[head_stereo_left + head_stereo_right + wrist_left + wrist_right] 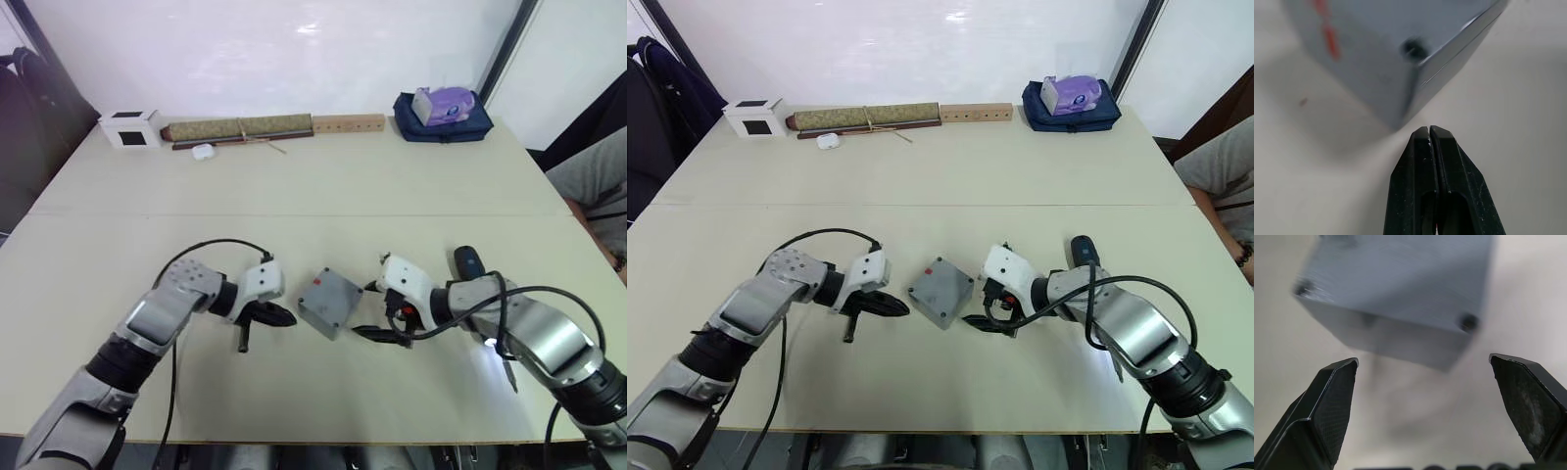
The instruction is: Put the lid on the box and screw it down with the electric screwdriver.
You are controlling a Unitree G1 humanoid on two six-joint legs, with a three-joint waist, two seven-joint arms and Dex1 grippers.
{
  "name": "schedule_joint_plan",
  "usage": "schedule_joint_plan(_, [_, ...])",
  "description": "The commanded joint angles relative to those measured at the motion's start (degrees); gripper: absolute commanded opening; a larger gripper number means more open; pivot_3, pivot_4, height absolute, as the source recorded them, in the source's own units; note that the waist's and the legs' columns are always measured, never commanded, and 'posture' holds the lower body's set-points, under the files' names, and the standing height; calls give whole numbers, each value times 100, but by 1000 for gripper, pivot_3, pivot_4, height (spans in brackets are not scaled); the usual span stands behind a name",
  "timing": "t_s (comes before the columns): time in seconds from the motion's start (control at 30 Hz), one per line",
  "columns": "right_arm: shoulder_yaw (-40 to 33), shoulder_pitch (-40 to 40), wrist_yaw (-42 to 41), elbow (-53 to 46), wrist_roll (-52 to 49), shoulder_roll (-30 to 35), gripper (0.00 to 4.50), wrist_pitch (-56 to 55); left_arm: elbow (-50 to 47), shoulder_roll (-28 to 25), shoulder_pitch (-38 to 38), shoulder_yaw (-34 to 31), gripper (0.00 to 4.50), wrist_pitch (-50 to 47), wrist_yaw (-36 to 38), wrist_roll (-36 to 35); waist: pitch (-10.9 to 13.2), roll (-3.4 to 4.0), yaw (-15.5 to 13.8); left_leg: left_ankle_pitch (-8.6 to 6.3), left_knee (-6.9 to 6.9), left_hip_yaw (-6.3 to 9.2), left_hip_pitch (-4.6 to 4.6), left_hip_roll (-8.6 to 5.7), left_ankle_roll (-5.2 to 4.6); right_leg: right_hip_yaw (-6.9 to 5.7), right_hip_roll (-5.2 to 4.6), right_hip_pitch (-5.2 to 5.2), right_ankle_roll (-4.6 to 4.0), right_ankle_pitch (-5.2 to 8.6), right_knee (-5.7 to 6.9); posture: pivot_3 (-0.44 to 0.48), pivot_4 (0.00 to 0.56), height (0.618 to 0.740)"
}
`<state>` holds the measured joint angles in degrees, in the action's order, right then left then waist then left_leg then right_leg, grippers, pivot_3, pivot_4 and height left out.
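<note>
The box is a small grey square block lying mid-table, with a red mark and corner holes on its upper face. A thin seam runs along its side. I cannot tell the lid apart as a separate piece. My left gripper is shut and empty, its tips just short of the block's left corner. My right gripper is open wide on the block's right side, facing it without touching. The electric screwdriver lies on the table under my right forearm, with its dark blue part showing.
A short black rod is part of my left gripper. Along the far edge are a white cube, a rolled mat, a wooden strip with holes and a blue bag with tissues. A person sits at the right.
</note>
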<state>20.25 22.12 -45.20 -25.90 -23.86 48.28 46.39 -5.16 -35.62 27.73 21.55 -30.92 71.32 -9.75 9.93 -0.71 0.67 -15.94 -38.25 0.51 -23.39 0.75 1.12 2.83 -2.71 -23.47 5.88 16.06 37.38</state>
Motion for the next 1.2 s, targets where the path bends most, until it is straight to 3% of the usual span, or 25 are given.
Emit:
schedule_joint_plan(0.03, [-140,-38,-158,-306,-93,-68,4423,22,-18,45,120,-142,0,95,-178,-18,0,0,1,0,0,1,0,0,0,0,2,0,0,0,0,0,150,740])
schedule_joint_plan(0.47, [-562,-504,-128,-977,-487,-269,4423,688,653,143,485,-111,0,561,-234,69,0,0,0,0,-1,2,2,-1,0,-1,1,0,-1,0,8,0,150,740])
schedule_joint_plan(0.8, [-783,-670,-69,-1002,-495,-183,4423,770,639,111,461,-122,0,602,-207,90,0,0,4,0,-2,1,3,-2,0,-1,2,0,-1,0,10,0,150,740])
schedule_joint_plan(1.0, [-2132,-964,-38,-1236,-907,228,4423,1094,239,-103,576,-722,0,-42,-126,-508,0,-1,-4,0,-3,1,2,-3,0,-1,-1,0,-1,0,10,0,150,740])
schedule_joint_plan(1.13, [-3441,-985,382,-1035,-1480,-147,4423,1444,-443,-208,754,-1265,0,-835,-110,-1269,1,-4,-1,0,-3,4,4,3,0,-2,3,3,-1,0,10,0,150,740])
schedule_joint_plan(1.2, [-3375,-971,922,-538,-1097,-592,4423,1176,-586,-117,873,-1315,0,-1041,-200,-1453,-3,-7,3,0,-3,4,5,3,0,-1,2,5,-1,0,10,0,150,740])
